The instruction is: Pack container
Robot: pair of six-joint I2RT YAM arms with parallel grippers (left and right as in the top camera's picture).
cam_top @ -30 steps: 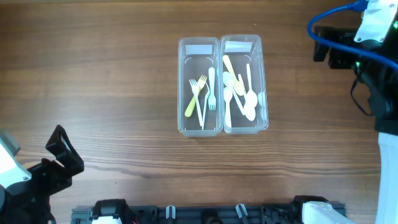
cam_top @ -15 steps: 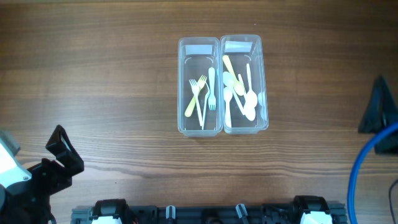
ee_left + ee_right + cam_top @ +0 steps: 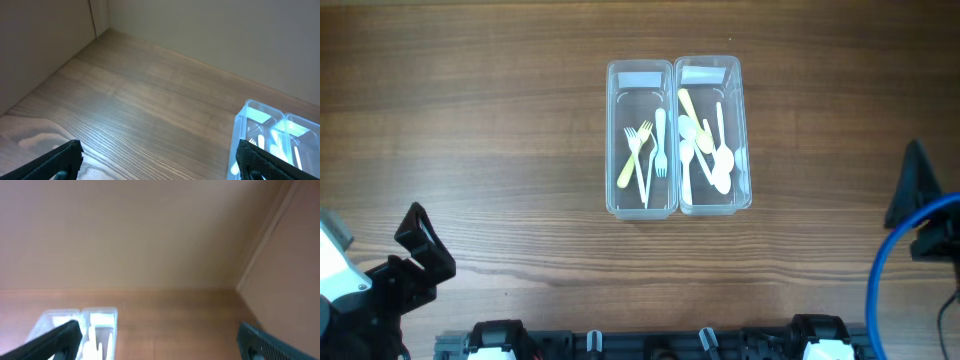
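Two clear plastic containers stand side by side mid-table. The left container [image 3: 614, 140] holds yellow and white forks [image 3: 642, 155]. The right container [image 3: 744, 130] holds yellow and white spoons [image 3: 705, 145]. My left gripper [image 3: 420, 240] is open and empty at the near left corner, far from the containers; its wrist view shows the containers [image 3: 250, 120] at the right past my open fingers [image 3: 160, 165]. My right gripper [image 3: 912, 190] is open and empty at the right edge; its wrist view shows the containers [image 3: 95, 317] at lower left between my fingers [image 3: 160, 342].
Bare wooden tabletop [image 3: 470, 130] surrounds the containers. A blue cable [image 3: 880, 270] loops by the right arm. A rail with black mounts [image 3: 650, 342] runs along the near edge. Walls rise behind the table in the wrist views.
The right arm swung from the far right corner down toward the near right edge, and its gripper now sits by the right edge. The left arm and containers have not moved.
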